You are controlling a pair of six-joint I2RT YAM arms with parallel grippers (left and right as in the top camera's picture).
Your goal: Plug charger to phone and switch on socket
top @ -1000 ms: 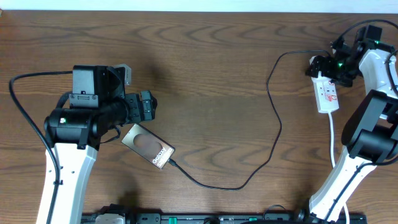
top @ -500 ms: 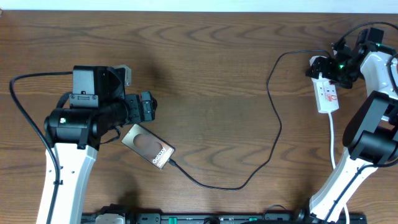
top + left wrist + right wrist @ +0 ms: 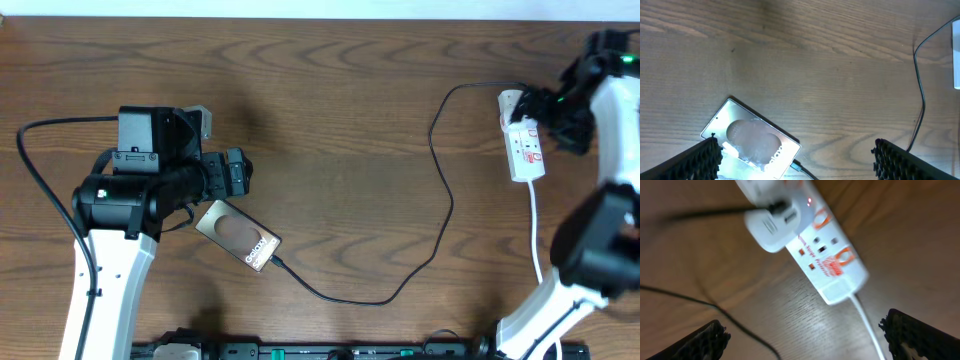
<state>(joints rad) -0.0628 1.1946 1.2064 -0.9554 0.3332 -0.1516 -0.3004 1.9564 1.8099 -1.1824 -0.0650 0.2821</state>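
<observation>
Phone: the phone [image 3: 237, 235] lies flat and slantwise on the left half of the table. Its glossy brownish-grey face is up, framed by a pale metallic edge, with white lettering at its lower-right end. The left wrist view shows bright glare across the glass.
Charger: the charger [image 3: 445, 200], a thin black cable, meets the phone's lettered short edge with its small connector [image 3: 275, 262]. It dips toward the front of the table, climbs in a long curve and bends right to the socket.
Plug: the plug [image 3: 772, 222] appears white in the blurred right wrist view and is seated in the strip, the black cable leaving it.
Socket: the socket [image 3: 524, 148], a white elongated strip with red markings, rests near the far right corner. A small red dot shows beside the plug, and its white cord [image 3: 535, 225] trails toward the front edge.
Left gripper: the left gripper [image 3: 799, 159] hangs just beyond the phone with its fingers spread wide, holding nothing.
Right gripper: the right gripper [image 3: 807, 337] hovers over the socket, blurred, with its fingers far apart and nothing between them.
Table: the table [image 3: 340, 120] is dark brown wood grain.
</observation>
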